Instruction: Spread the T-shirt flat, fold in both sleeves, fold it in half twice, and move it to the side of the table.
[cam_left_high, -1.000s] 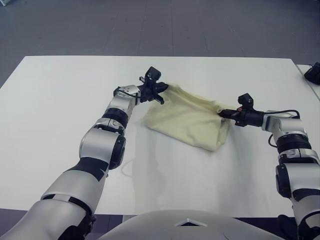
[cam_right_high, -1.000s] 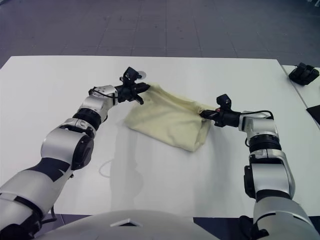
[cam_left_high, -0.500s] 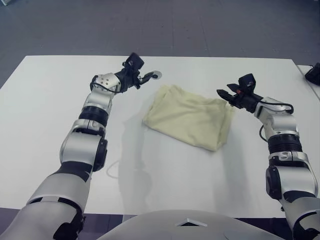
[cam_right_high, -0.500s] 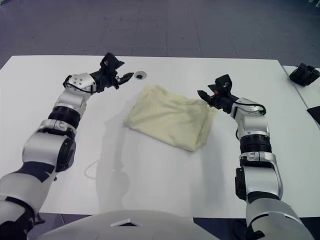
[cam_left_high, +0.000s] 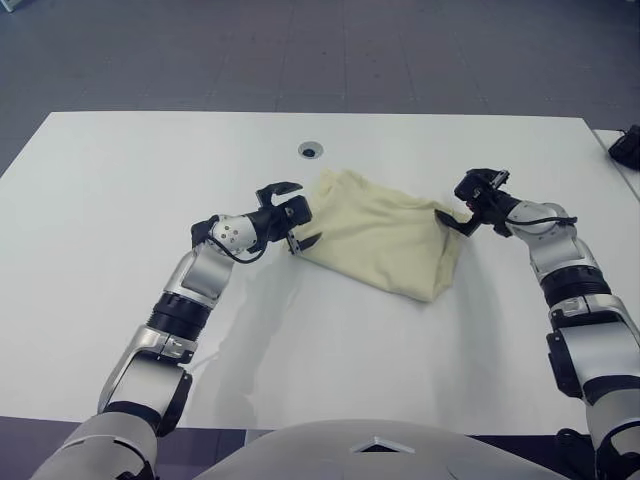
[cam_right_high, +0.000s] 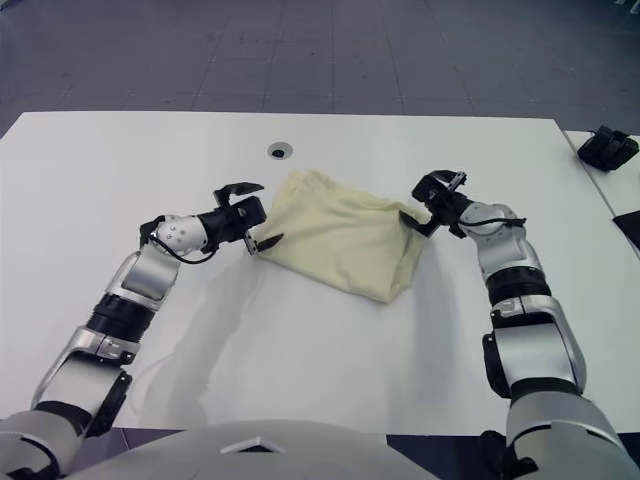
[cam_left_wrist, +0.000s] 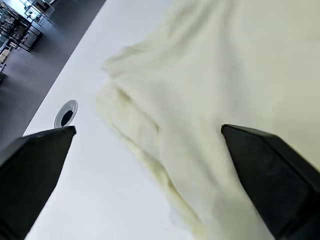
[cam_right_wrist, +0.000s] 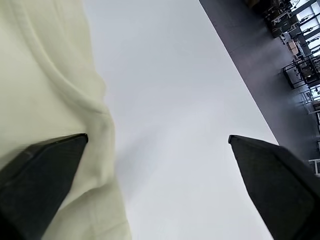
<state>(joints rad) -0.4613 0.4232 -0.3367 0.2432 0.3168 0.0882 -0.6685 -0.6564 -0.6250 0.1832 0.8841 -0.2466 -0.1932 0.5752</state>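
- Beside the T-shirt, at its left edge, I see the left jaws spread wide, one finger above the cloth's rim and one by its near-left corner, gripping nothing.
- At the T-shirt's far right corner, the right jaws stand wide as well, with the lower finger right at the cloth but not closed on it.
- Folded into a pale yellow, rumpled bundle, the T-shirt lies on the white worktop.
- Just beyond the T-shirt's far left corner, I see a round hole in the worktop.
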